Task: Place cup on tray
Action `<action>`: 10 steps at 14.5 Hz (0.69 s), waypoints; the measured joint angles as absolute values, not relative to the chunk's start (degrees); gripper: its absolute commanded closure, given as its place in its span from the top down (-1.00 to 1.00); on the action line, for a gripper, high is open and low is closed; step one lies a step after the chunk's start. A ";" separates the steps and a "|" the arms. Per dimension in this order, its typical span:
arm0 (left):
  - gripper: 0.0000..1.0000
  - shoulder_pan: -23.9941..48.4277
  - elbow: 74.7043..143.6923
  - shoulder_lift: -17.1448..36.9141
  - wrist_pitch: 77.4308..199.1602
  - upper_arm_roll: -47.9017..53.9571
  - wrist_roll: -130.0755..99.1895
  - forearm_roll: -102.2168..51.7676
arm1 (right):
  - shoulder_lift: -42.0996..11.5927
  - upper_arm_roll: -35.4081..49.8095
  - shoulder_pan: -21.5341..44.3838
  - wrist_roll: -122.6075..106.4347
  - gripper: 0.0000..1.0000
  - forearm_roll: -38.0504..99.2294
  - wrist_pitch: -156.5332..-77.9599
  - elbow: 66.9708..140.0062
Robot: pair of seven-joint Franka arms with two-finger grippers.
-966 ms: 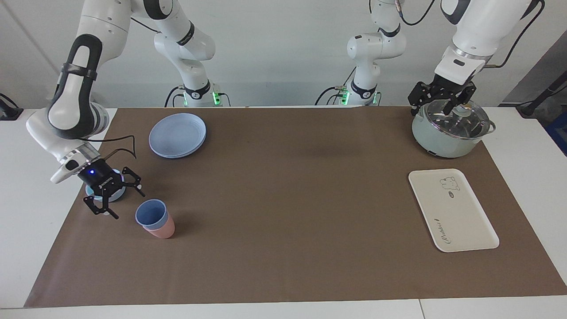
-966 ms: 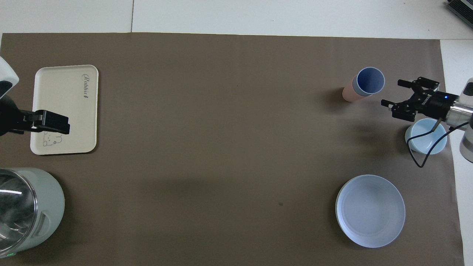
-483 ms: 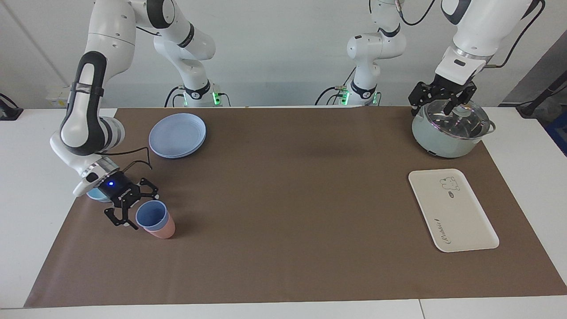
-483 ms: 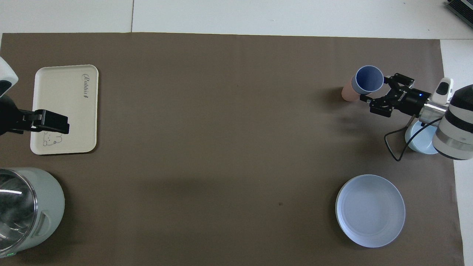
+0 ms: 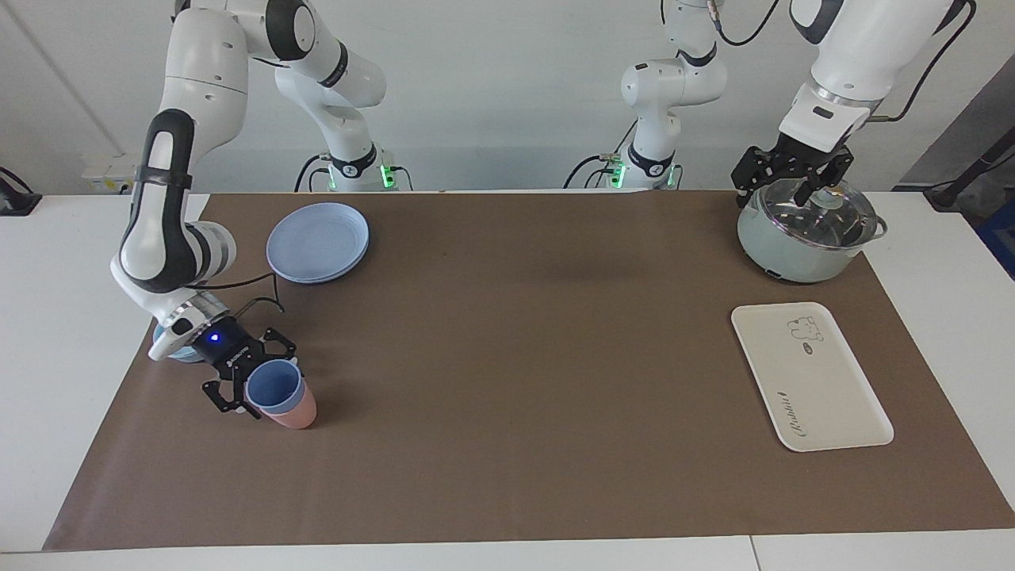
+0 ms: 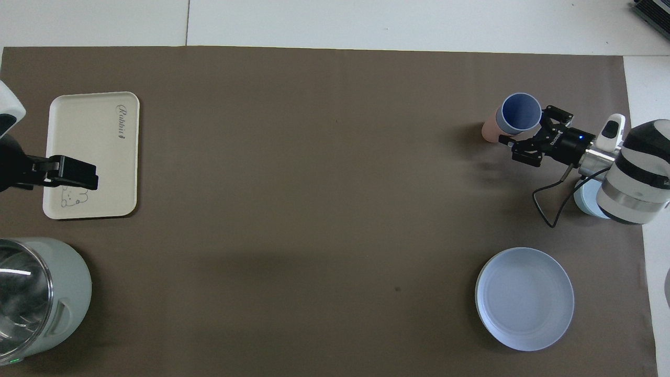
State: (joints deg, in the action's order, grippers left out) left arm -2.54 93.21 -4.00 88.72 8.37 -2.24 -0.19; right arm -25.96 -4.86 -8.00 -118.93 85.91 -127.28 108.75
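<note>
right gripper (image 5: 252, 382): fingers spread wide, low at the blue cup (image 5: 273, 387), one finger on each side of the rim as far as I can tell. Nothing gripped yet.

what changed: a second ago it was out by the light-blue bowl (image 5: 170, 350), just short of the cup. Since then it's slid in along the mat, and now the cup sits in the gap between the fingers. The cup itself hasn't budged.

blue cup: nested inside the pink cup (image 5: 291, 412), the pair upright, close to the mat's edge at the right arm's end and toward the long edge farthest from the robots.

tray (image 5: 809, 374): cream rectangle with the bear drawing, way over at the left arm's end of the mat, nothing on it.

left gripper (image 5: 794, 176): open too, just waiting high up near the tray, holding nothing.

blue plate (image 5: 318, 241): near the robots' edge, not involved.

what it means: the approach looks done, so closing on the blue cup should be next. My worry is the pink one coming up with it, since they're stacked. Then it's a long carry across the mat.
</note>
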 measured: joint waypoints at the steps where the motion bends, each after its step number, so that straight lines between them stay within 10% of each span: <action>1: 1.00 -2.54 93.21 -4.00 88.72 8.37 -2.24 -0.19 | -25.96 -4.86 -7.30 -119.08 -0.09 86.85 -127.39 108.73; 2: 1.00 -2.54 93.21 -4.00 88.72 8.37 -2.24 -0.19 | -25.96 -4.86 -6.68 -119.29 -0.99 87.27 -127.62 108.70; 10: 1.00 -2.54 93.21 -4.00 88.72 8.37 -2.38 -0.19 | -24.19 -4.94 -5.02 -114.44 -1.00 80.18 -131.41 107.32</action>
